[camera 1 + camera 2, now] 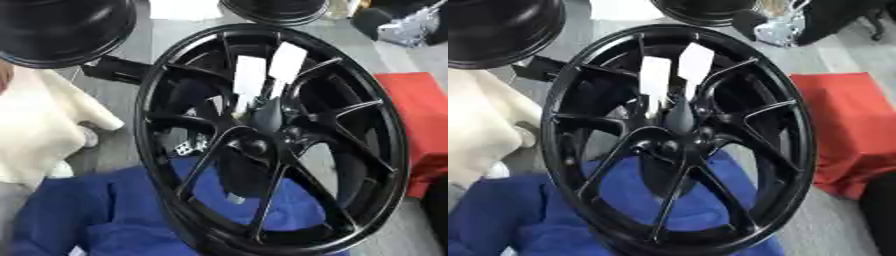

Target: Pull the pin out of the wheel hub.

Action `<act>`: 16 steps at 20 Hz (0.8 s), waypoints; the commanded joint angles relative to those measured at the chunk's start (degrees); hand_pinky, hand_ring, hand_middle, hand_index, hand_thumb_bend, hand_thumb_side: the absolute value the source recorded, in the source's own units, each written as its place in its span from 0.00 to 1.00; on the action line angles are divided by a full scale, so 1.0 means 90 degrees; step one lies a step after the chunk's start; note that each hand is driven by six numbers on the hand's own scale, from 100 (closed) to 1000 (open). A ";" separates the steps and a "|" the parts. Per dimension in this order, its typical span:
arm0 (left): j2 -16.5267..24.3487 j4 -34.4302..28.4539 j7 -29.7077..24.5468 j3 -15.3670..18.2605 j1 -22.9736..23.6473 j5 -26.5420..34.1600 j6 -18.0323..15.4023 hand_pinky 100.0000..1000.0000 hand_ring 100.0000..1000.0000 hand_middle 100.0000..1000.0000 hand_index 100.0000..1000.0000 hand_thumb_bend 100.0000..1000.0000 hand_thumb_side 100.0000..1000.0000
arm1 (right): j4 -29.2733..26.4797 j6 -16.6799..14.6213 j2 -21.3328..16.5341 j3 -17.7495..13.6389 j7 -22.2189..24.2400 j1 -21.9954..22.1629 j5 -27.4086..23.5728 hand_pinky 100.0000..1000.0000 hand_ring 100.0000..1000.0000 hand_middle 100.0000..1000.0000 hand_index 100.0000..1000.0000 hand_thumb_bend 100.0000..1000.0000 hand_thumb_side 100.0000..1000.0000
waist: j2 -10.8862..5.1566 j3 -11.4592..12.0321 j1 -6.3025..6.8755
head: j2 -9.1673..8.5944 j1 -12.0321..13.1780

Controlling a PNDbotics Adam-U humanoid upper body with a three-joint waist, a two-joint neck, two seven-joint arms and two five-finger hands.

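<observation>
A large black multi-spoke wheel hub point(175, 70) stands tilted on a blue cloth point(79, 215), filling the middle of both views. Its round centre point(255, 146) is dark, and I cannot make out the pin against the black metal. A hand point(267, 114), which I take to be my right, is at the top right, clear of the spokes. Two white strips point(249, 77) at the wheel's centre stand out. My left hand does not show.
Another black wheel point(61, 30) lies at the upper left and a third point(276, 10) at the top edge. A cream cloth point(39, 125) is on the left, a red cloth-covered block point(850, 130) on the right. A small silver part point(186, 148) shows through the spokes.
</observation>
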 commanded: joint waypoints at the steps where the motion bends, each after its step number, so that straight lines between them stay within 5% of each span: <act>1: 0.0135 -0.0127 -0.0044 0.0035 -0.0067 0.0014 -0.0002 0.81 0.79 0.78 0.85 0.56 0.57 | -0.0193 -0.0033 -0.0194 0.0012 0.0146 -0.0132 -0.0195 0.88 0.87 0.80 0.84 0.13 0.00 | -0.0088 0.0005 0.0003 | -0.0128 -0.0037; 8: 0.0131 -0.0127 -0.0053 0.0035 -0.0092 0.0049 0.0014 0.81 0.79 0.78 0.85 0.56 0.57 | -0.0480 -0.0086 -0.0296 0.0114 0.0671 -0.0114 -0.0329 0.90 0.89 0.81 0.84 0.20 0.00 | -0.0037 0.0020 -0.0044 | -0.0133 -0.0031; 16: 0.0088 -0.0127 -0.0043 0.0035 -0.0102 0.0069 0.0028 0.81 0.79 0.78 0.84 0.55 0.57 | -0.0390 -0.0210 -0.0205 0.0282 0.0709 -0.0283 0.0010 0.91 0.88 0.81 0.85 0.22 0.00 | 0.0049 0.0065 -0.0069 | -0.0322 -0.0091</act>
